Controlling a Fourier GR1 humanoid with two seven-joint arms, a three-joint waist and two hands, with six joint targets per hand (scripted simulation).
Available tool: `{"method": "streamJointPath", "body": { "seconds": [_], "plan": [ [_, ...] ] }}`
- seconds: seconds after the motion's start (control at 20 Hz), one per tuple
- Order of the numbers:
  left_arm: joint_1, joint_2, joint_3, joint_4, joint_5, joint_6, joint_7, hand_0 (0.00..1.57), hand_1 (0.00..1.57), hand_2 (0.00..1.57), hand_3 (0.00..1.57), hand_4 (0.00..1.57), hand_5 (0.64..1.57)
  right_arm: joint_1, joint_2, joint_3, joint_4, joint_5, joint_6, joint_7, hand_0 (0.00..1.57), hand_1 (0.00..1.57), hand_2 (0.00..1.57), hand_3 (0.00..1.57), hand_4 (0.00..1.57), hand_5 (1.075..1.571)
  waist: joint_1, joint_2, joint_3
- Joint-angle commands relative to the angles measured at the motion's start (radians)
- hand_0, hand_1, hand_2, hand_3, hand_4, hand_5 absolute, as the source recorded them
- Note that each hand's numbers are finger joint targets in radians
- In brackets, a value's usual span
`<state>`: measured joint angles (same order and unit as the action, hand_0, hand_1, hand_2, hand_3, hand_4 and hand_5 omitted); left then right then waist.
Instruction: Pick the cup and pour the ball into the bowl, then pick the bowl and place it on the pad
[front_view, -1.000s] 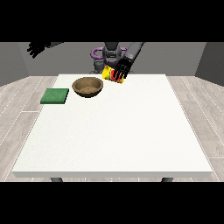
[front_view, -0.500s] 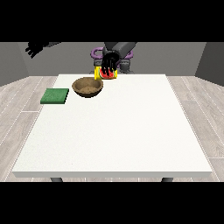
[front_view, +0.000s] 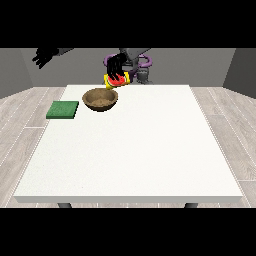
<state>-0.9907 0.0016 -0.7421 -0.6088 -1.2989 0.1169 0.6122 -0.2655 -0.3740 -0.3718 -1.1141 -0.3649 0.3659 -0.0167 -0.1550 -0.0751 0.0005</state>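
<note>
I'm holding the yellow cup (front_view: 116, 80) clamped in the hand at the view's right (front_view: 115, 67), tipping it just above the wooden bowl (front_view: 100, 98). I'm judging the mouth should stay over the bowl's middle so the ball lands inside; the green pad (front_view: 63, 109) is waiting beyond.

The robot has a grey torso (front_view: 134, 54), purple rings (front_view: 146, 62) at its arms, and black hands (front_view: 46, 56) with fingers.

hand (front_view: 115, 66) holds tilted cup (front_view: 116, 81) | above bowl (front_view: 100, 98) rim | pad (front_view: 63, 109) left
</note>
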Motion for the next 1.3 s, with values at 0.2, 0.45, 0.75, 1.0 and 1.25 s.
{"method": "streamJointPath", "body": {
  "seconds": [0.2, 0.45, 0.75, 1.0, 1.25],
  "plan": [
    [0.060, 0.015, 0.035, -0.110, -0.028, -0.057, -0.025, 0.00, 0.00, 1.10, 1.54, 1.11, 1.571, 0.023, 0.005, 0.002, -0.030, -0.008, -0.029, 0.043, 0.00, 0.00, 0.00, 0.18, 0.74, 1.553, 0.038, -0.029, -0.0007],
    [0.114, 0.113, 0.289, -0.241, 0.239, 0.143, -0.120, 1.04, 1.04, 1.57, 1.44, 1.27, 1.567, 0.116, 0.012, 0.000, -0.025, 0.010, -0.005, -0.005, 0.00, 0.00, 0.00, 0.18, 0.74, 1.553, 0.072, -0.062, -0.0041],
    [0.155, 0.145, 0.632, -0.405, 0.651, 0.195, -0.277, 0.00, 0.00, 0.00, 0.00, 1.18, 1.551, 0.102, 0.024, -0.011, -0.036, 0.018, -0.070, 0.016, 0.00, 0.00, 0.00, 0.00, 0.78, 1.557, 0.173, -0.078, -0.0158],
    [0.165, 0.149, 0.868, -0.504, 1.007, 0.051, -0.372, 0.00, 0.00, 0.00, 0.00, 1.07, 1.571, 0.129, 0.069, 0.010, -0.016, 0.056, -0.116, -0.002, 0.00, 0.00, 0.00, 0.00, 0.77, 1.556, 0.240, -0.045, -0.0105],
    [0.183, 0.289, 1.042, -0.503, 1.261, -0.208, -0.449, 0.00, 0.00, 0.00, 0.00, 1.06, 1.566, 0.158, 0.168, 0.033, -0.028, 0.078, -0.181, -0.057, 0.00, 0.00, 0.00, 0.00, 0.72, 1.566, 0.261, 0.002, -0.0036]
  ]
}}
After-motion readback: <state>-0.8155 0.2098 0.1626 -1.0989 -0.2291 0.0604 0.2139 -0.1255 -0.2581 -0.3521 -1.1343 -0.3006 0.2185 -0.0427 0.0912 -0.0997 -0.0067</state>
